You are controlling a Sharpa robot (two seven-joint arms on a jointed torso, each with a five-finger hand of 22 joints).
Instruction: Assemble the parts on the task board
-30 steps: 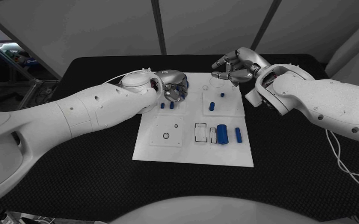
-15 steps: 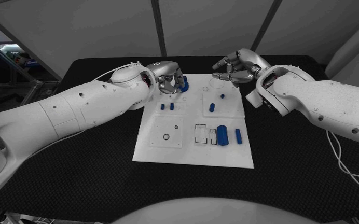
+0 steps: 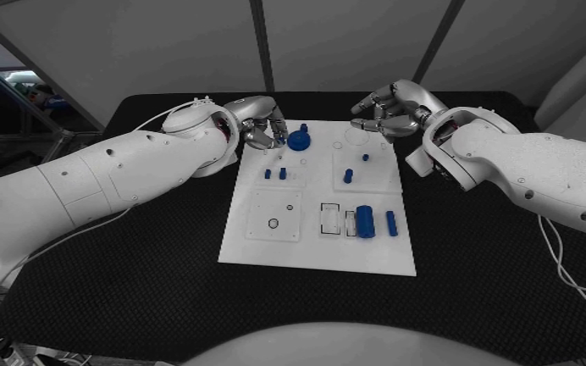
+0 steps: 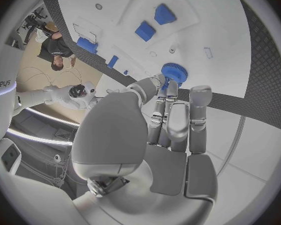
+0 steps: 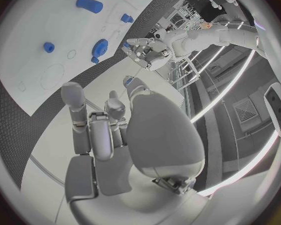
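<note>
Your white board [image 3: 320, 239] lies in the middle of the black tabletop [image 3: 146, 239], its long sides running away from you. There is broad bare tabletop on both sides of it and along its near edge. The far edge is crowded, because both hands sit there.

Your left hand [image 3: 259, 124] is at the board's far left corner, just over the edge. In the left wrist view its fingers [image 4: 172, 110] reach straight out side by side, with the thumb alongside them. The blue gear [image 3: 299, 139] sits right at their tips, standing on the board just inside the far edge. You cannot tell whether the tips touch the gear or merely end beside it, and nothing is clamped between them.

Your right hand [image 3: 389, 112] hangs over the far right corner. In the right wrist view its fingers [image 5: 75, 110] are extended and apart, holding nothing.

Further parts stand on the board. Two small blue pegs [image 3: 275, 174] stand side by side in the left half, behind a square outline with a small ring. In the right half there is a short blue peg [image 3: 347, 176], with a smaller blue piece [image 3: 364, 158] beyond it. Nearer you, a thick blue cylinder [image 3: 364, 221] lies lengthwise just beside a rectangular slot. A thin blue pin [image 3: 391, 222] lies close to the board's right edge, with little margin there. A narrow strip along the board's near edge is bare.
</note>
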